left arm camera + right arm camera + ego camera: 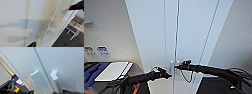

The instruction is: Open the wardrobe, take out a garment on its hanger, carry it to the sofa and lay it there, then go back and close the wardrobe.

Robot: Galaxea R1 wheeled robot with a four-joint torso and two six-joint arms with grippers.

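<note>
Here the wardrobe [189, 32] fills the middle of the head view, both doors shut, its two small white handles [174, 63] low in the frame at the centre seam. The left gripper [167, 75] reaches in from lower left, its tip just beside the left handle. The right gripper [177, 66] comes from the right, level with the right handle. The right gripper's fingers are spread wide open; whether the left gripper's fingers are spread or closed cannot be told.
</note>
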